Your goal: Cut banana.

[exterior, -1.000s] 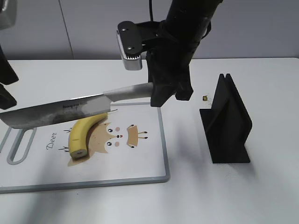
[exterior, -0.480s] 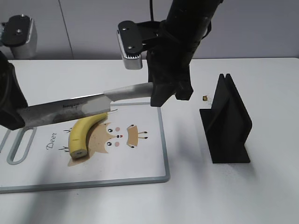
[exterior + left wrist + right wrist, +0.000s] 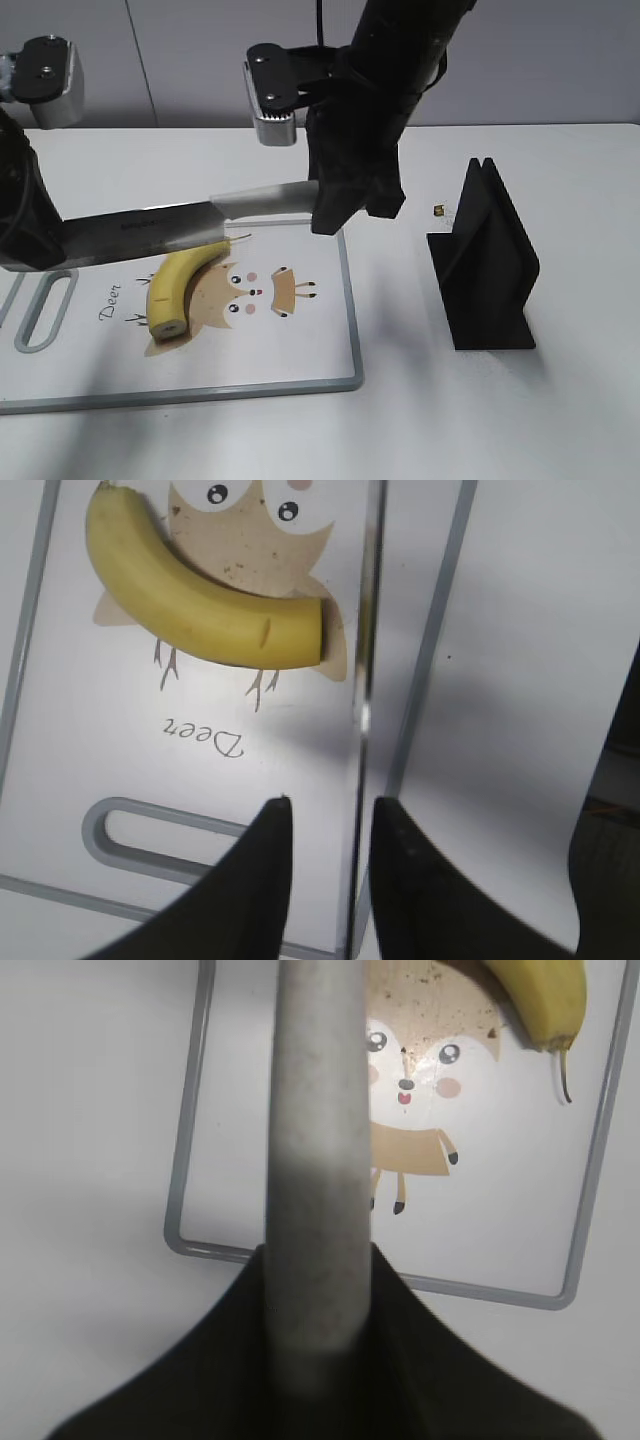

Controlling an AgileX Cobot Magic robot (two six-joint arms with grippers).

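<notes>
Yellow banana (image 3: 182,287) lies crosswise under the knife (image 3: 150,228), right pincer (image 3: 312,1300) clamped on its handle, left pincer (image 3: 328,825) slightly open astride the blade.

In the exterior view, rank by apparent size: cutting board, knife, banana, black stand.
1. cutting board
2. knife, though it is raised above the board, which may inflate it
3. black stand
4. banana
</notes>
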